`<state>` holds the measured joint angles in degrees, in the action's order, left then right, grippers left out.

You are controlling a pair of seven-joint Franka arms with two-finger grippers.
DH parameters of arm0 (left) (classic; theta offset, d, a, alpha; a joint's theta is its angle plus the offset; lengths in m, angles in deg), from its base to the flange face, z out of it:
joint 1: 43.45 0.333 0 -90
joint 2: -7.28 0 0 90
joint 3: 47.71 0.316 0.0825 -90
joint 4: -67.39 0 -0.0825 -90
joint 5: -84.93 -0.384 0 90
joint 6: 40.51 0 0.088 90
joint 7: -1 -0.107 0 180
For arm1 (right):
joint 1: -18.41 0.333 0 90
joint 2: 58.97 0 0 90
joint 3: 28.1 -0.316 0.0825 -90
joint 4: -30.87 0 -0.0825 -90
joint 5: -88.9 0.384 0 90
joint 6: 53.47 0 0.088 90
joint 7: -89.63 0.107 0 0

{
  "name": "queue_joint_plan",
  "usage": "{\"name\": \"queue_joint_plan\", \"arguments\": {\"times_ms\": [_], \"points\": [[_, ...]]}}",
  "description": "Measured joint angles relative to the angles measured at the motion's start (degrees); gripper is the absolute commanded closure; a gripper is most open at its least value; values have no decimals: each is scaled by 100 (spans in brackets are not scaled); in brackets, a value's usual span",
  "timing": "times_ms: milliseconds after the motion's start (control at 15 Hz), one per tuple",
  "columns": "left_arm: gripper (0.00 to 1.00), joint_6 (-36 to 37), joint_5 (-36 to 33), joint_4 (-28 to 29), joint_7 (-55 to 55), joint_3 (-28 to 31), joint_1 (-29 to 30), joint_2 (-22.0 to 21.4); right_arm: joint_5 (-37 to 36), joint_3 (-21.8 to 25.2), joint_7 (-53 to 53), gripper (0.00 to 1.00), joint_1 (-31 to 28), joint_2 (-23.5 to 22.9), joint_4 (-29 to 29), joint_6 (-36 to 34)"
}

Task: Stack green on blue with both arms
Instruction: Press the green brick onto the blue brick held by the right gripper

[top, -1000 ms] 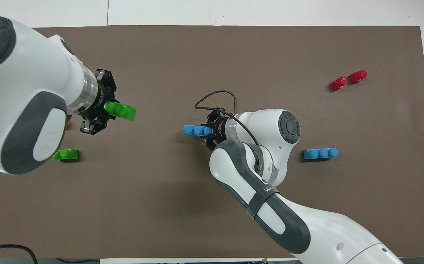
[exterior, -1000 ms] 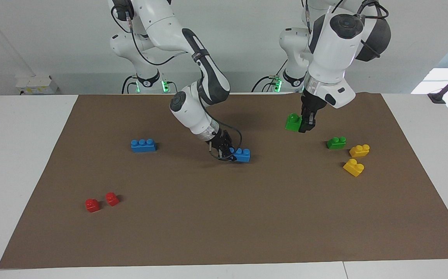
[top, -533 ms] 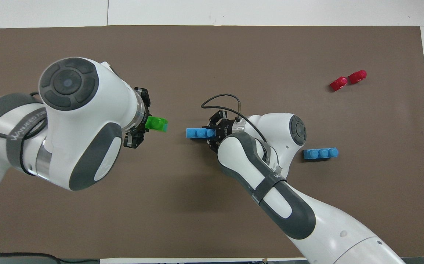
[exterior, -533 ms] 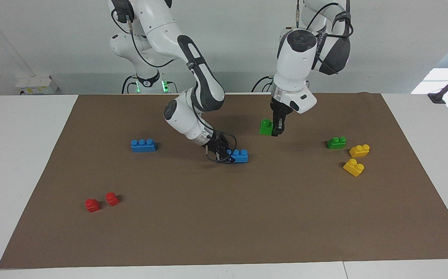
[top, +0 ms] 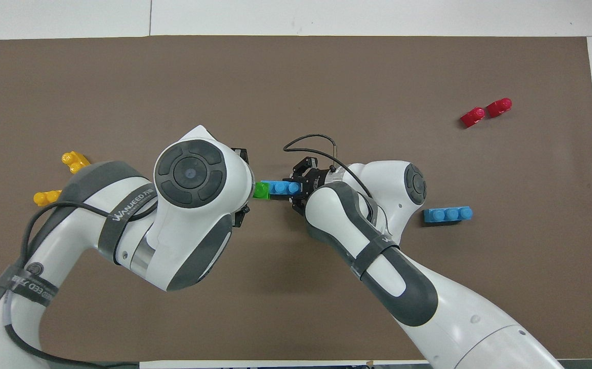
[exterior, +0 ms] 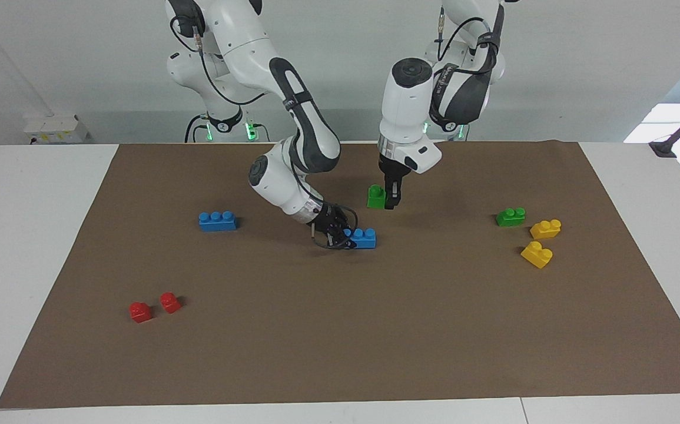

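Observation:
My right gripper (exterior: 340, 234) is shut on one end of a blue three-stud brick (exterior: 364, 238) and holds it low at the mat, near the middle; it also shows in the overhead view (top: 281, 188). My left gripper (exterior: 389, 202) is shut on a green brick (exterior: 377, 197) and holds it in the air, above and apart from the blue brick's free end. In the overhead view the green brick (top: 261, 190) appears against that end, and the left wrist hides most of the left gripper. A second blue brick (exterior: 217, 221) lies toward the right arm's end. A second green brick (exterior: 510, 217) lies toward the left arm's end.
Two yellow bricks (exterior: 546, 228) (exterior: 537, 254) lie beside the second green brick. Two small red bricks (exterior: 141, 311) (exterior: 170, 302) lie farther from the robots, toward the right arm's end. A brown mat (exterior: 375, 330) covers the white table.
My left gripper has carried the green brick from the left arm's end toward the middle, up to the held blue brick. My right gripper has shifted the blue brick only slightly.

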<state>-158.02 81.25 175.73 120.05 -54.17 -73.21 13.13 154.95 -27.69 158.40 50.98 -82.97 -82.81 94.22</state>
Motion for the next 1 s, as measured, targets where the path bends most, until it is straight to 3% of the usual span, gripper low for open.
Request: {"name": "queue_joint_plan", "arguments": {"times_ms": [267,1000], "points": [[100,-349,-269,8,778,-5,-170,331,5,0,0,100,1,0,0,16],[100,-892,-327,-15,961,15,-175,1032,10,0,25,100,4,-10,-7,93]]}}
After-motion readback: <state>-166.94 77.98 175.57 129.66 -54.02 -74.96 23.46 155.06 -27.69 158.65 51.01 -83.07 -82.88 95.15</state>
